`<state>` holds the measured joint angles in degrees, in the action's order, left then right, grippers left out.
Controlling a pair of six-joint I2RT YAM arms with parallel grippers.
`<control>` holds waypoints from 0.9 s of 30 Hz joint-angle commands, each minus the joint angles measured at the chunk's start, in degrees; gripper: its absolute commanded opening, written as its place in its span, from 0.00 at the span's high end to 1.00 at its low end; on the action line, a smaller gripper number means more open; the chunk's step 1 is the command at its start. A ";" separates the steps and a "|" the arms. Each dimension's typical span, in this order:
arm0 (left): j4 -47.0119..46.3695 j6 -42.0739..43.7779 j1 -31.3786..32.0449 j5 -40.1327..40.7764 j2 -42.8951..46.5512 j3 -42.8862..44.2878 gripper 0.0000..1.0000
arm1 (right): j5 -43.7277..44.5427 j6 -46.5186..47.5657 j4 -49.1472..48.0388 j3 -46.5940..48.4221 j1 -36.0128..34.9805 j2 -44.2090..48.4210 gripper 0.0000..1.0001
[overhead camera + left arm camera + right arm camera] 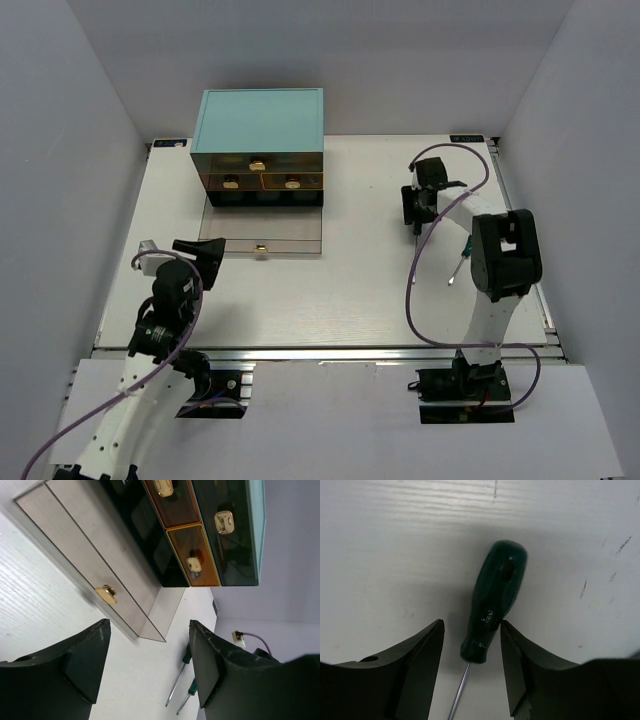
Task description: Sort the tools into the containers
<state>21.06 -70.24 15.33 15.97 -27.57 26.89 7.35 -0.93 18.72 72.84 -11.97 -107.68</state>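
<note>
A green-handled screwdriver point(495, 597) lies on the white table, its thin shaft point(458, 692) running back between my right fingers. My right gripper point(472, 630) is open around the lower end of the handle; the right fingertip point(506, 630) is almost against it and the left one stands apart. In the top view this gripper point(418, 212) hangs at the back right, with another green screwdriver point(459, 260) beside the arm. My left gripper point(149, 625) is open and holds nothing, close to the pulled-out brownish drawer point(85, 550) with its gold knob point(106, 594). Two screwdrivers point(179, 677) show far beyond it.
The teal-topped cabinet point(260, 120) stands at the back left, its upper drawers point(292, 182) pushed in and the bottom drawer point(262, 236) drawn out toward the arms. White walls enclose the table on three sides. The right arm's purple cable point(412, 280) loops over the table.
</note>
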 commanded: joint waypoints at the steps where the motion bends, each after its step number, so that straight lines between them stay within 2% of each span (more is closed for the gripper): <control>1: 7.06 1.77 -0.04 3.28 4.26 -0.35 0.27 | 1.88 -3.37 2.01 6.24 1.24 -4.28 0.46; 4: 9.08 2.73 -0.13 3.46 5.77 0.61 0.26 | 1.96 -3.82 2.81 7.84 1.42 -7.45 0.50; 7: 10.05 4.40 -0.13 3.55 6.21 1.93 0.26 | 1.17 -3.20 2.20 6.71 1.51 -7.55 0.60; 10: 10.41 5.20 -0.13 3.19 6.04 2.37 0.26 | -2.23 -2.33 2.37 5.91 1.77 -7.81 0.79; 11: 10.49 5.29 -0.13 3.11 6.13 2.37 0.26 | -3.56 -1.89 2.46 5.82 2.03 -8.07 0.89; 13: 9.88 5.37 -0.13 2.93 6.48 2.11 0.26 | -6.89 -1.36 3.51 6.17 2.38 -7.90 1.00; 18: 9.35 6.25 -0.13 3.46 6.65 2.55 0.26 | -19.81 0.57 0.11 4.26 3.09 -0.62 1.00; 20: 9.44 6.78 -0.13 3.54 6.65 2.55 0.26 | -29.99 4.25 -2.10 2.84 3.18 5.07 1.00; 21: 9.35 6.78 -0.13 3.55 6.74 2.55 0.26 | -38.47 6.27 -3.68 1.62 3.09 6.94 1.00; 23: 9.26 6.87 -0.13 3.55 7.09 2.20 0.25 | -45.73 11.29 -5.00 0.56 2.83 11.86 1.00; 24: 9.00 6.96 -0.13 3.72 7.27 2.11 0.25 | -54.03 13.65 -5.62 0.20 2.39 13.01 1.00; 25: 8.83 6.96 -0.13 3.81 7.44 1.93 0.25 | -57.85 17.59 -3.01 0.98 1.43 13.98 1.00; 27: 8.39 7.30 -0.13 4.16 8.06 1.84 0.25 | -59.91 27.87 0.42 2.48 -1.64 15.83 1.00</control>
<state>30.00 -64.25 15.33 18.94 -20.43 27.16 -36.23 12.73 18.74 72.84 -10.07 -95.33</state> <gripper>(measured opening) 0.746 0.340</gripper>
